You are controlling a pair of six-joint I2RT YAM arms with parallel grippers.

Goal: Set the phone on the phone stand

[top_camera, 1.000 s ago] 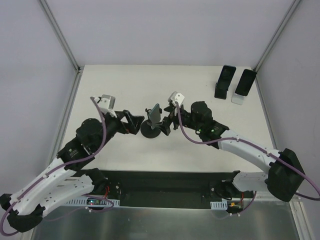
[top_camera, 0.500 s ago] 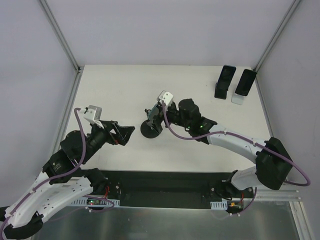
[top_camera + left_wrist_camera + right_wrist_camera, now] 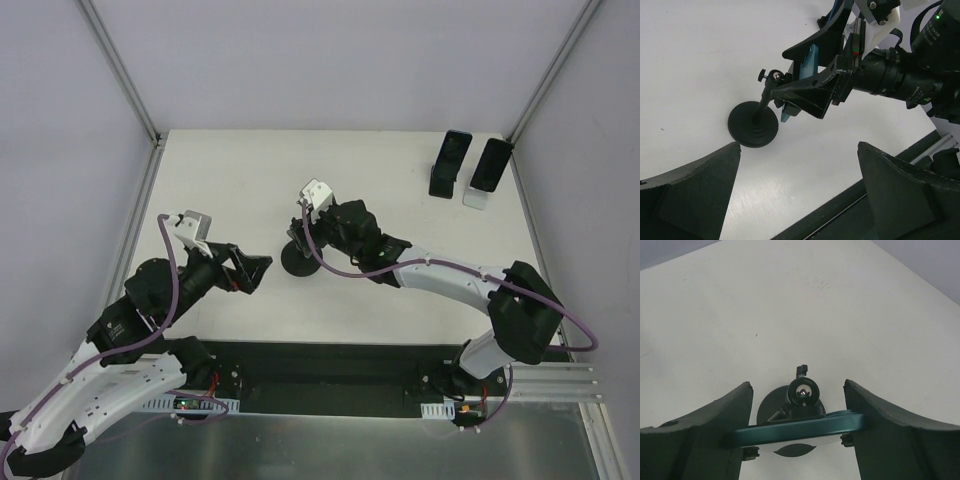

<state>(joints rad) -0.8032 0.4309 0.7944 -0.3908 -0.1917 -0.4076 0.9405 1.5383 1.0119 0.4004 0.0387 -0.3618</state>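
**Q:** If the right wrist view is taken first, what is entered?

**A:** Item one is the phone (image 3: 797,429), teal and seen edge-on. It lies crosswise between the fingers of the right gripper (image 3: 796,384). Each end meets a finger's inner face, so the claw reads as clamped on the phone. Whether that span is the phone's length or its width cannot be told here. Item two is the stand (image 3: 769,407), directly ahead. Its ball head sits just past the phone's far edge, and its clips show beneath the phone.

**Q:** And the left wrist view?

**A:** The left gripper (image 3: 799,146) has its jaws spread wide with nothing between them. The stand's round base (image 3: 753,124) rests on the table (image 3: 695,60) ahead. The phone (image 3: 809,56) is up at the stem's top, inside the right claw. Teal shows above and below the nearer finger, so its long axis probably slopes steeply down toward the stem.

**Q:** And the top view?

**A:** The right gripper (image 3: 303,238) sits over the stand (image 3: 298,263), and the phone is mostly hidden under it. The left gripper (image 3: 262,270) is to the stand's left, near but apart from it. By my reading the right arm is the nearer and has the phone, which is already in the cradle.
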